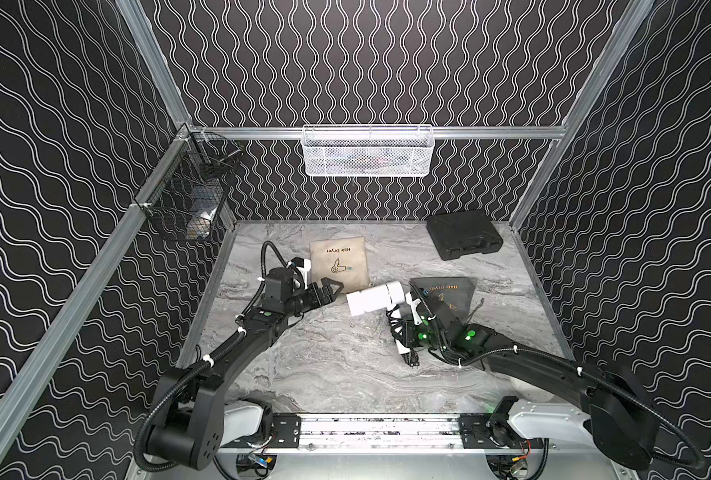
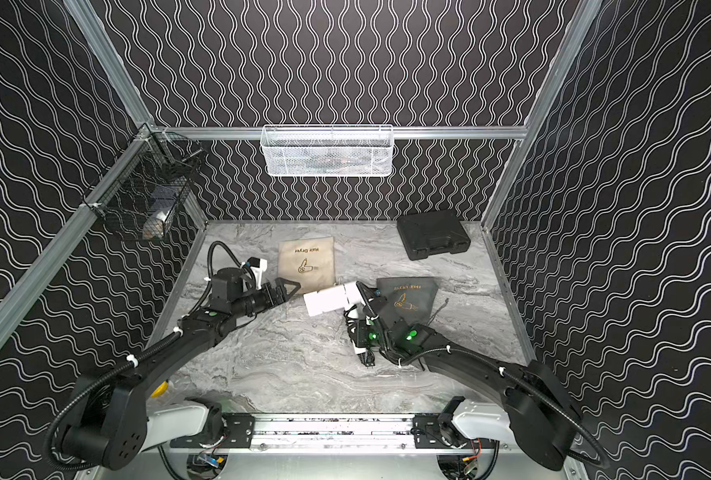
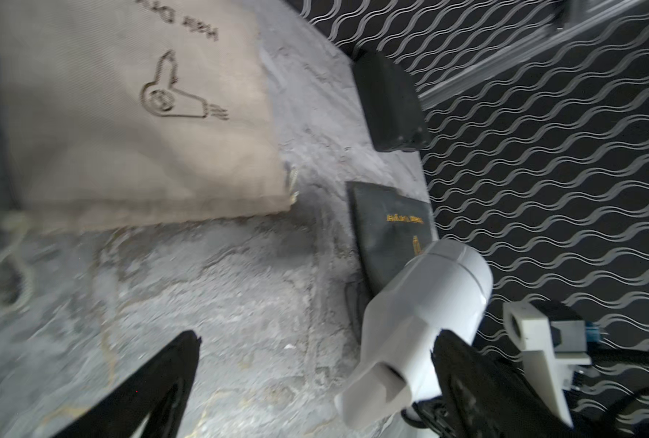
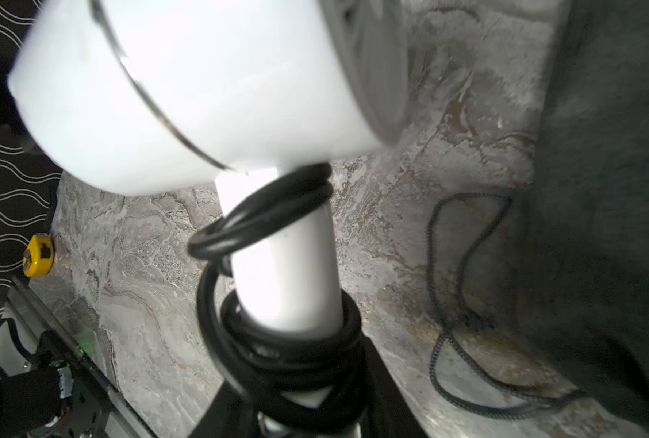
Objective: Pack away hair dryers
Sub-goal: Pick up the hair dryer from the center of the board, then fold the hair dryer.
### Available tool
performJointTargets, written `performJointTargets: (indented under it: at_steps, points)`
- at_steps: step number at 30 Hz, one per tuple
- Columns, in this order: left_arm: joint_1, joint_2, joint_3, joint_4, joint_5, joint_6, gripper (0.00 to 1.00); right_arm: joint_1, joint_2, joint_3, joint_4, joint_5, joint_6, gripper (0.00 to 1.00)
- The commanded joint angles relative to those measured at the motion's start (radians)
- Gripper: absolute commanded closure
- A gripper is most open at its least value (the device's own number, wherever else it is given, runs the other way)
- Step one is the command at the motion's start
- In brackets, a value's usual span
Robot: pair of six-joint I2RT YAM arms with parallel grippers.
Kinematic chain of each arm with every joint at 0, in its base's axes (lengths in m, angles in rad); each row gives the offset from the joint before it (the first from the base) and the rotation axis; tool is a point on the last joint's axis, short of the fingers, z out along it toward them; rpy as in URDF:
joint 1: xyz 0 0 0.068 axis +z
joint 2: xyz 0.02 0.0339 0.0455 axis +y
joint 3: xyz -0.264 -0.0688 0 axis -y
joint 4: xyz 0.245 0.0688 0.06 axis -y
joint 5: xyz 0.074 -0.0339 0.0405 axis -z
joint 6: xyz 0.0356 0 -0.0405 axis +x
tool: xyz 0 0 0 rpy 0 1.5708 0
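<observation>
Grey marble table [image 1: 345,365], black wavy walls, both arms reaching in.

The right gripper [image 4: 300,390] is pinched on the handle of the white dryer [image 1: 374,297], low down, over the wound black cord [image 4: 262,223]. The dryer looks to be off the table, barrel pointing at the left arm, just in front of the grey pouch [image 1: 449,291]. The left gripper [image 1: 334,291] is spread wide with nothing in it, near the lower corner of the beige pouch [image 1: 337,264].

Risks as I see them:
- The grip sits on cord coils, not bare plastic. Coils can roll, so the handle may twist or slide out.
- The barrel is heavy and overhangs the pinch point, so it could pivot nose-down on any fast move.
- The plug [image 1: 412,361] hangs loose below and can snag on the table or the pouch mouth.
- The nozzle is very close to one left finger [image 3: 463,364] in the left wrist view, so a bump is likely if either arm closes in.
- Both pouches lie flat. If the mouth isn't held open, the dryer just shoves the cloth along.
- The grey pouch's drawstring [image 4: 463,265] lies loose on the table and could catch.
</observation>
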Motion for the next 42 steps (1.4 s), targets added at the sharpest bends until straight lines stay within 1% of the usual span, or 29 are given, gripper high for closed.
performJointTargets:
  at_steps: [1,4,9,11,13,15,18,21,23,26,31,33,37,42]
  points:
    - [0.003,0.076,0.076,0.121,0.211,0.006,0.01,0.000,-0.035,0.005,-0.017,0.010,-0.142,0.87]
    - [0.004,0.148,0.140,0.099,0.286,0.036,0.01,0.000,-0.050,0.014,-0.043,0.016,-0.194,0.88]
    - [0.011,0.210,0.138,0.274,0.335,-0.070,0.02,-0.005,-0.081,0.008,-0.028,-0.012,-0.235,0.88]
    - [0.010,0.249,0.134,0.362,0.355,-0.131,0.03,-0.006,-0.090,0.005,-0.019,-0.035,-0.250,0.88]
    - [0.011,0.295,0.127,0.484,0.382,-0.223,0.06,-0.008,-0.100,0.006,-0.013,-0.052,-0.259,0.88]
    - [0.009,0.333,0.102,0.657,0.401,-0.338,0.09,-0.008,-0.109,0.008,-0.009,-0.065,-0.262,0.88]
    - [0.004,0.377,0.059,0.886,0.388,-0.491,0.10,-0.008,-0.117,0.014,-0.007,-0.064,-0.260,0.88]
    - [-0.009,0.411,0.036,1.035,0.376,-0.589,0.13,-0.008,-0.117,0.024,-0.007,-0.059,-0.248,0.89]
    - [-0.025,0.418,0.029,1.084,0.368,-0.614,0.13,-0.008,-0.114,0.033,-0.007,-0.068,-0.243,0.90]
    - [-0.054,0.391,0.029,1.036,0.349,-0.579,0.14,-0.008,-0.102,0.048,-0.016,-0.073,-0.245,0.90]
    - [-0.097,0.288,0.044,0.754,0.310,-0.390,0.13,-0.007,-0.099,0.058,-0.012,-0.065,-0.233,0.92]
    - [-0.101,0.254,0.047,0.680,0.293,-0.340,0.13,-0.008,-0.100,0.058,-0.006,-0.068,-0.229,0.93]
    - [-0.112,0.228,0.053,0.647,0.287,-0.326,0.12,-0.008,-0.108,0.057,0.018,-0.073,-0.221,0.94]
    - [-0.153,0.222,0.072,0.617,0.268,-0.305,0.13,-0.008,-0.090,0.071,0.005,-0.067,-0.216,0.94]
